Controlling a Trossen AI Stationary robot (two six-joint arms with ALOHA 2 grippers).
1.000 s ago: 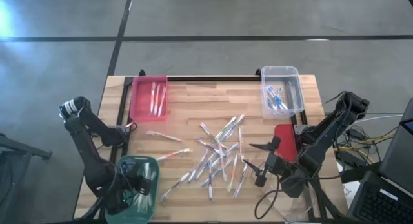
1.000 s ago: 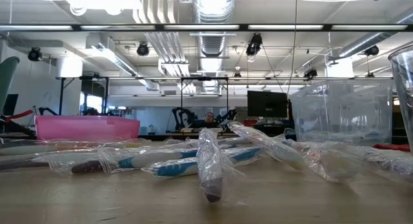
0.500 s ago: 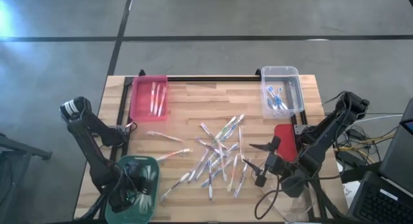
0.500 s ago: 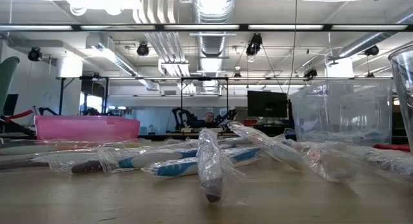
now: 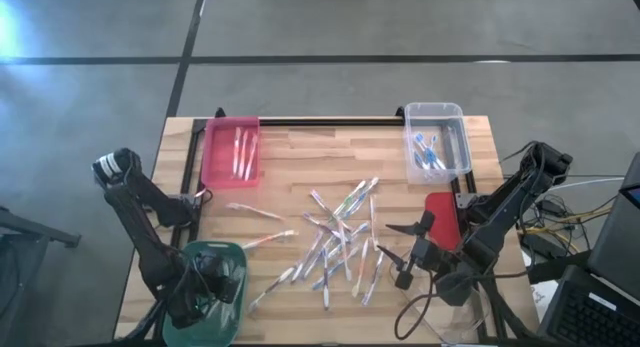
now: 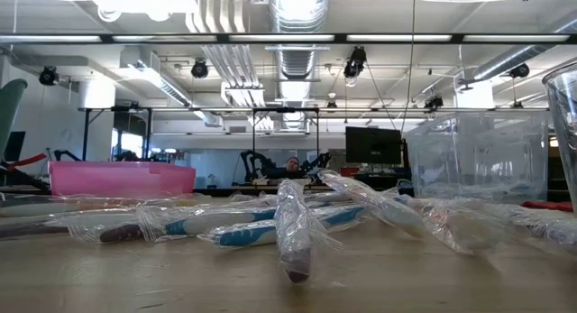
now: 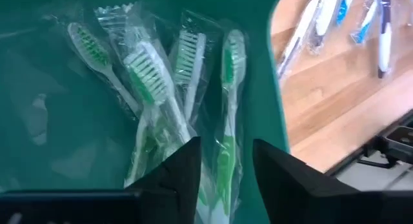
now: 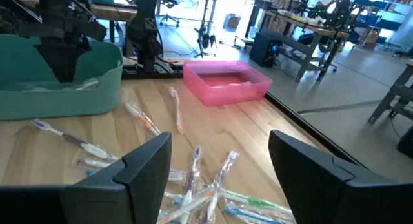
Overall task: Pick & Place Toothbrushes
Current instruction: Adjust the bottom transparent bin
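Left end effector (image 7: 222, 175) hung inside green bin (image 5: 213, 259), fingers parted, pinching nothing — green toothbrushes (image 7: 187, 88) lay loose below; best lift straight out. Right end effector (image 8: 219, 169) spread, above pile on surface (image 5: 290, 157)

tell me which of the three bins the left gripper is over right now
The green bin at the table's near left corner. The left gripper, fingers apart, is inside it above wrapped green toothbrushes. The pink bin and clear bin sit along the far edge.
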